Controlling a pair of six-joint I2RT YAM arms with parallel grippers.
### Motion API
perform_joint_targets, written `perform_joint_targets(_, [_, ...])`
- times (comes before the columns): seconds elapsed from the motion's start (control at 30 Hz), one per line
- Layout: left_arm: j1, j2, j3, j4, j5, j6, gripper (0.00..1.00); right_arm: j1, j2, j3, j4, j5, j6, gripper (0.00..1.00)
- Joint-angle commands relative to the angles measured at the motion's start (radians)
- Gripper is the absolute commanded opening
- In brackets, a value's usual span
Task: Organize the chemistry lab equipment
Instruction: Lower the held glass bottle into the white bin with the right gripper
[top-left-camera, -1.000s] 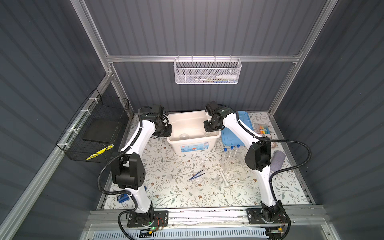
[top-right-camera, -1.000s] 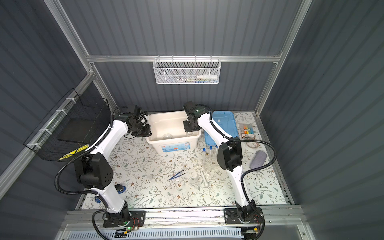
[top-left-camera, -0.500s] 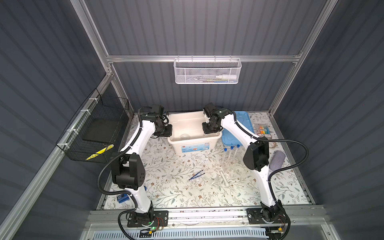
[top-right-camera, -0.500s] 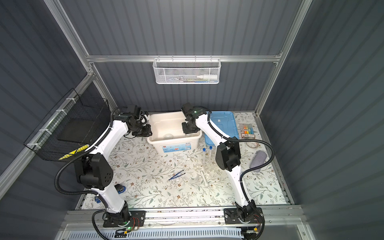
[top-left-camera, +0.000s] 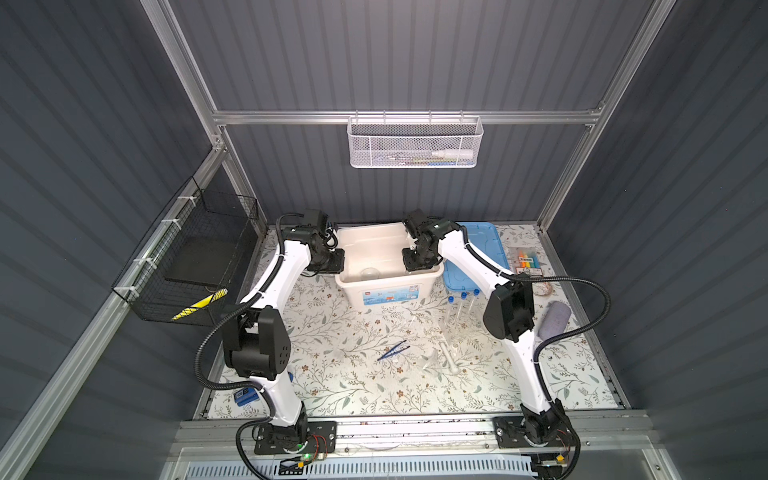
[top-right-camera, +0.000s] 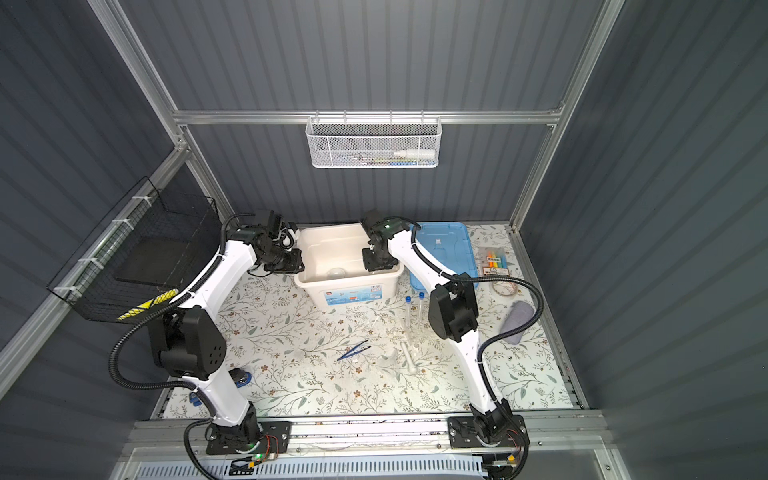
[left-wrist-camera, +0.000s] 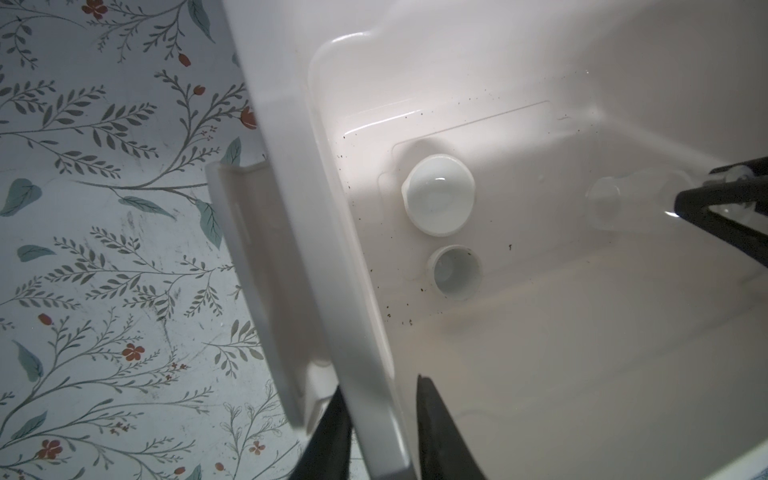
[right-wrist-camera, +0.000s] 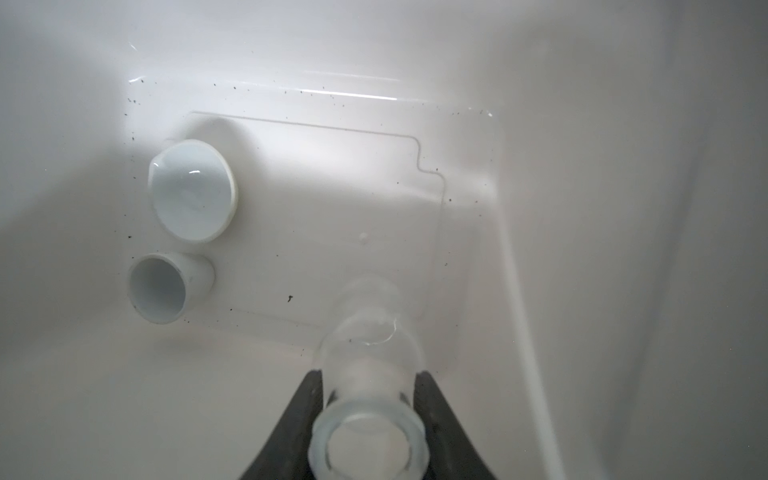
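Glassware (right-wrist-camera: 367, 347) clamped in right end effector (right-wrist-camera: 369, 376).

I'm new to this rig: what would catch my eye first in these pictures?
Both arms meet at the white bin at the back of the floral mat: the left gripper clamps its side wall while the right gripper holds a clear glass vessel inside, near two white dishes. In front, dark blue tweezers, a white pestle and blue-capped test tubes are out on the mat.

Marker pack (top-left-camera: 527, 264) beside blue lid (top-left-camera: 484, 235), grey cloth (top-left-camera: 556, 318), white mesh basket (top-left-camera: 415, 145), black wire basket (top-left-camera: 166, 257).
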Motion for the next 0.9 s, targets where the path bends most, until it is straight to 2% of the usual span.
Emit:
perform_joint_targets(0.0, [-0.010,-0.023,0.002,-0.007,0.021,0.024,0.29,0.004,0.022,0.012,-0.021,-0.014,0.013,0.31])
perform_joint_targets(0.4, [-0.010,-0.025,0.006,-0.002,0.021,0.024,0.33,0.003,0.061,0.011,-0.048,-0.005,0.026,0.32])
perform_joint_targets(0.77, [-0.010,-0.053,0.014,0.015,0.025,0.011,0.51,-0.001,0.081,0.011,-0.066,-0.005,0.019,0.35])
perform_joint_targets(0.87, [-0.010,-0.067,0.012,0.023,0.020,0.006,0.59,-0.001,0.081,0.008,-0.068,-0.007,0.018,0.36])
